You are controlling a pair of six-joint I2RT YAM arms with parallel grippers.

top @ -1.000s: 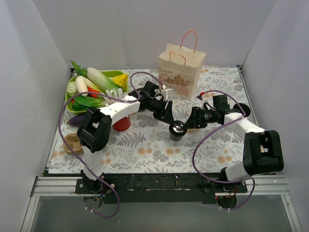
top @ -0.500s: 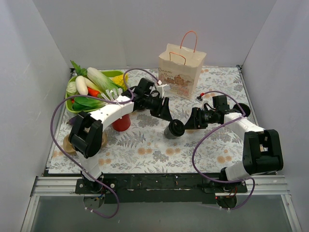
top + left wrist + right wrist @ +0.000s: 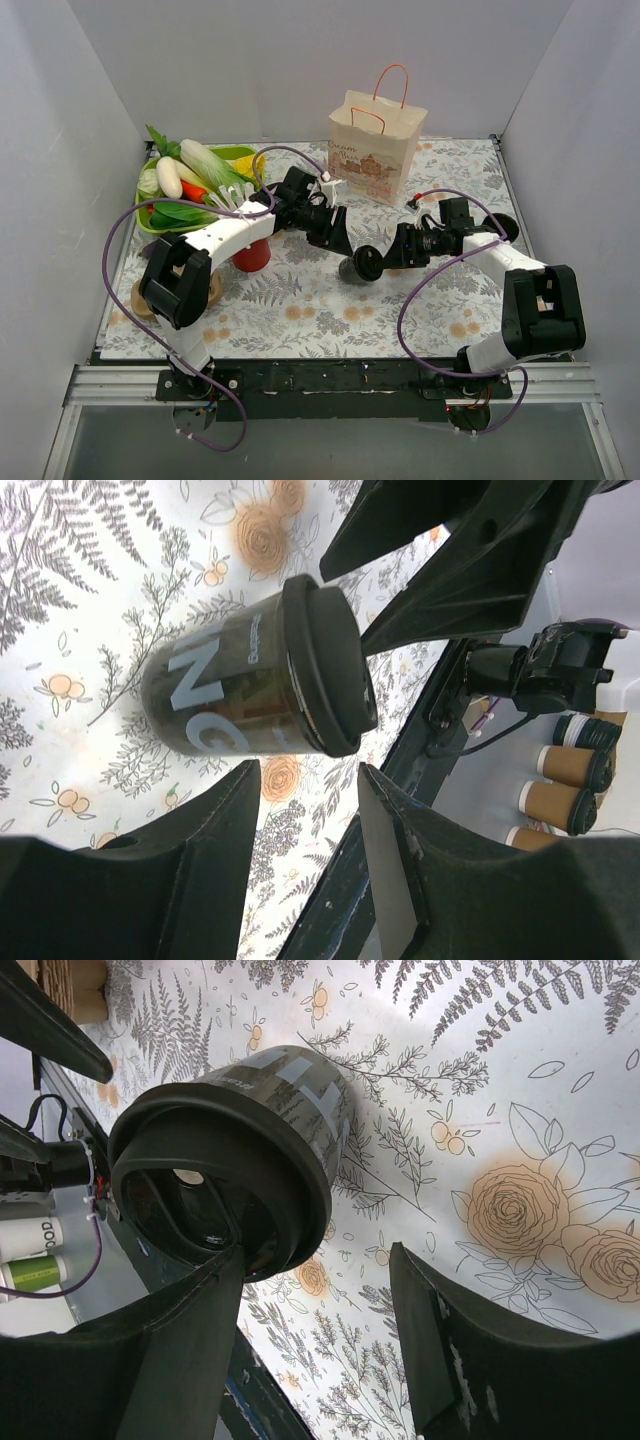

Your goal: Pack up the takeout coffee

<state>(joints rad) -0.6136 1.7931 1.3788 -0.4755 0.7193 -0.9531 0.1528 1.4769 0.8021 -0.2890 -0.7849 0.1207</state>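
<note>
Floral-print tablecloth (image 3: 300,312) | takeout coffee (image 3: 360,265): black, tapered, tipped | lid (image 3: 325,665): round, rimmed

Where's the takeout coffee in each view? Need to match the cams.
Top external: takeout coffee at table centre, tilted.
Left wrist: centre of frame, lid toward the right.
Right wrist: left of centre, lid facing the camera.
Shared landmark: the floral table cover under the cup in all three.

Both arms reach forward and bend inward, so their wrists face each other low and close. The left gripper (image 3: 341,241) points rightward with jaws apart. The right gripper (image 3: 388,256) points leftward, jaws spread wide.
</note>
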